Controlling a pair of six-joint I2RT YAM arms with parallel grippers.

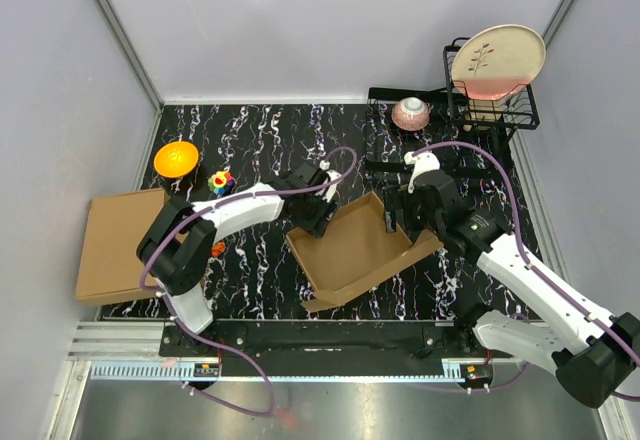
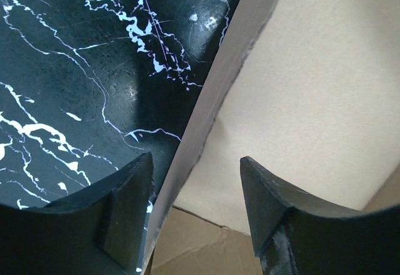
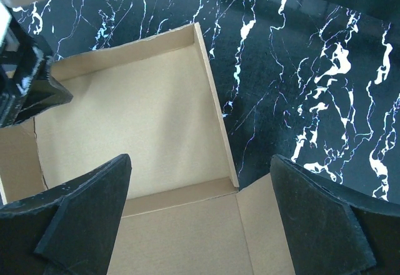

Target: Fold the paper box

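The paper box lies half-formed in the middle of the table, a brown cardboard tray with some walls raised and a flap tilted up at the front. My left gripper is at its far left corner. In the left wrist view a raised wall stands between that gripper's fingers, closer to the left one, with gaps on both sides. My right gripper hovers wide open over the box's right side; its wrist view shows the box floor and a wall corner below the gripper.
A stack of flat brown cardboard overhangs the table's left edge. An orange bowl and a colourful toy sit at the far left. A black rack with a plate and a pink bowl stand at the far right.
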